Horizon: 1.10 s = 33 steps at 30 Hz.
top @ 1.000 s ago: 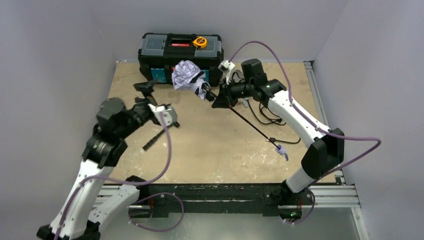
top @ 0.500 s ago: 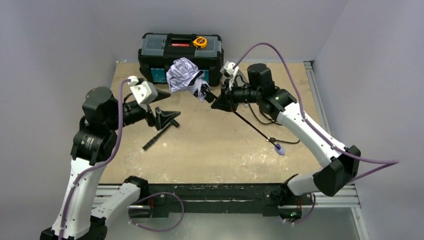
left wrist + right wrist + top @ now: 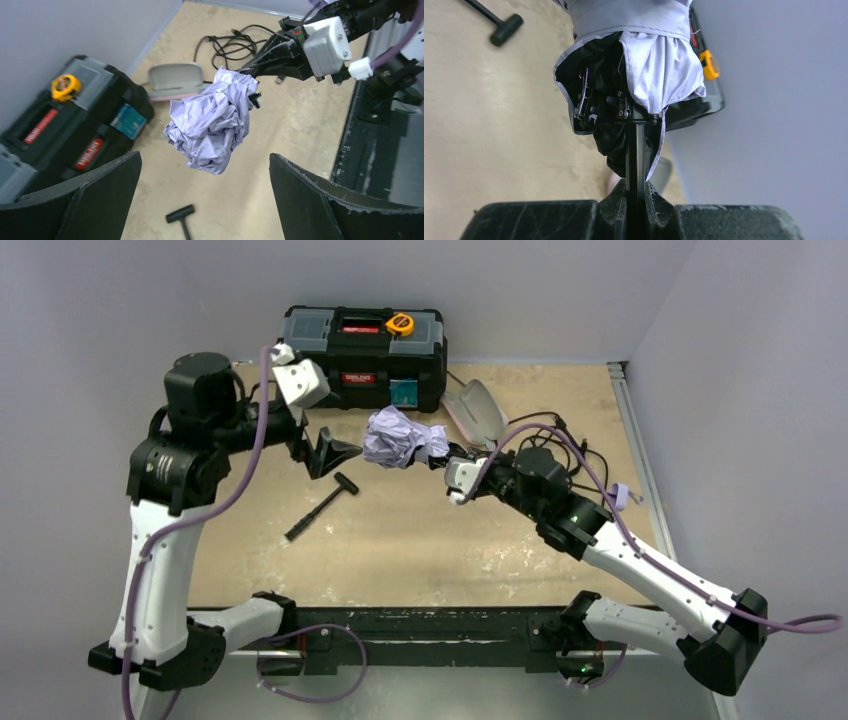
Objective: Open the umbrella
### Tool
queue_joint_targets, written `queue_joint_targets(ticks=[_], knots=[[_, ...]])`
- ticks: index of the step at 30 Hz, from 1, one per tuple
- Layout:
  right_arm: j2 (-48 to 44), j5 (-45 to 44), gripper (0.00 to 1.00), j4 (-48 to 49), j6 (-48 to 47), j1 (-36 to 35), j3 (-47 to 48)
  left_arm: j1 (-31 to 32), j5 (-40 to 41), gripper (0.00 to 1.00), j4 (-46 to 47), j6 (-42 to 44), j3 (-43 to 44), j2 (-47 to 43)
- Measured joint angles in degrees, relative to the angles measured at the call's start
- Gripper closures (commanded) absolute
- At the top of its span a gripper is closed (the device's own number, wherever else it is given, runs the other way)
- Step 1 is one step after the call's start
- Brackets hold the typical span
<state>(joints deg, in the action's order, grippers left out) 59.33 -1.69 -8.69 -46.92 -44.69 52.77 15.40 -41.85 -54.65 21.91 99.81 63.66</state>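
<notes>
The umbrella's crumpled lavender canopy (image 3: 398,437) hangs folded just above the table's middle, black lining showing at its rim (image 3: 596,80). My right gripper (image 3: 447,464) is shut on the thin black shaft (image 3: 635,150) just behind the canopy. The pale lavender handle (image 3: 618,497) sticks out behind my right arm. My left gripper (image 3: 335,452) is open and empty, a little left of the canopy. In the left wrist view the canopy (image 3: 212,125) sits ahead of my wide-spread fingers (image 3: 85,200), apart from them.
A black toolbox (image 3: 362,340) with a yellow tape measure (image 3: 400,324) stands at the back. A pinkish-grey open case lies behind and to the right of the canopy, and black cables (image 3: 560,435) lie further right. A black T-shaped tool (image 3: 320,508) lies on the table under my left gripper.
My right arm swung the umbrella away from the toolbox toward the table's middle, the handle now at the right. My left arm rose and turned its open gripper toward the canopy.
</notes>
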Motion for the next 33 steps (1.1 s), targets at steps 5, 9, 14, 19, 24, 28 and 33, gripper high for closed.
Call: queue_joint_targets(ticks=[5,9,14,19,24,28,33], knots=[[-5.29,-1.51,1.0,8.41,-13.9,-1.11,-6.71,0.09,-3.13,0.0,-5.92,-3.08,2.45,7.3],[-6.78,-1.36,1.0,13.09,-20.7,-2.34,-8.59,1.49,-3.19,0.0,-8.15,-3.78,-0.66,9.75],[-7.82,-0.13,1.0,18.99,-27.32,-4.04,-11.34,5.75,-2.78,0.02,-10.08,-3.37,-2.45,9.75],[-8.0,0.83,1.0,22.82,-32.44,-4.74,-14.21,7.1,-3.1,0.6,-8.22,-4.22,-7.93,8.63],[-7.52,0.74,0.97,24.55,-35.08,-4.81,-15.74,7.13,-4.42,1.0,-8.04,-2.73,-10.45,7.85],[-7.15,1.31,0.13,23.58,-32.87,-4.94,-14.82,7.28,-5.22,1.0,-6.1,-0.26,-13.2,4.85],[-7.08,5.27,0.01,13.09,-24.46,-5.18,-5.22,8.04,-4.61,1.0,0.63,0.52,-22.03,-3.39]])
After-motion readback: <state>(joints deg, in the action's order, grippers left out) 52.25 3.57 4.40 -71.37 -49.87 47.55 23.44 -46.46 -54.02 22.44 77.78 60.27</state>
